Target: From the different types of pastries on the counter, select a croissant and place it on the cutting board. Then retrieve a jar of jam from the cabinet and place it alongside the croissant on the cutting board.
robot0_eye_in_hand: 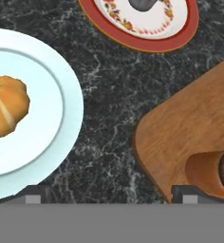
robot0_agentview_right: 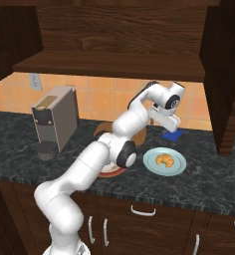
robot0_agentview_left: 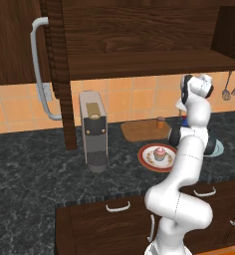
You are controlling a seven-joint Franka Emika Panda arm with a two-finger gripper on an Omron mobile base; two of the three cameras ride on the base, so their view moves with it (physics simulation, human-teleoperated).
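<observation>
The golden croissant (robot0_eye_in_hand: 7,111) lies on a pale blue plate (robot0_eye_in_hand: 61,142), also seen as the croissant (robot0_agentview_right: 164,159) in the right base view. My gripper (robot0_agentview_right: 172,135) hangs open and empty above the counter (robot0_agentview_left: 30,164), just behind that plate and to the right of the cutting board (robot0_eye_in_hand: 180,133). In the hand view the gripper (robot0_eye_in_hand: 111,197) looks down on bare stone between plate and board. The pink-frosted cupcake (robot0_agentview_left: 159,152) sits on a red-rimmed plate (robot0_agentview_left: 145,158). A small brown cylinder (robot0_agentview_left: 161,122) stands on the cutting board (robot0_agentview_left: 137,130); I cannot tell whether it is the jar of jam. The cabinet (robot0_agentview_left: 15,40) door stands open.
A grey coffee machine (robot0_agentview_left: 93,130) stands left of the board. The cabinet's long handle (robot0_agentview_left: 40,69) juts out at the left. Above the work area runs a wooden shelf (robot0_agentview_right: 104,67). Utensils (robot0_agentview_left: 230,87) hang on the tiled wall at far right. Drawer fronts (robot0_agentview_left: 118,205) lie below the counter edge.
</observation>
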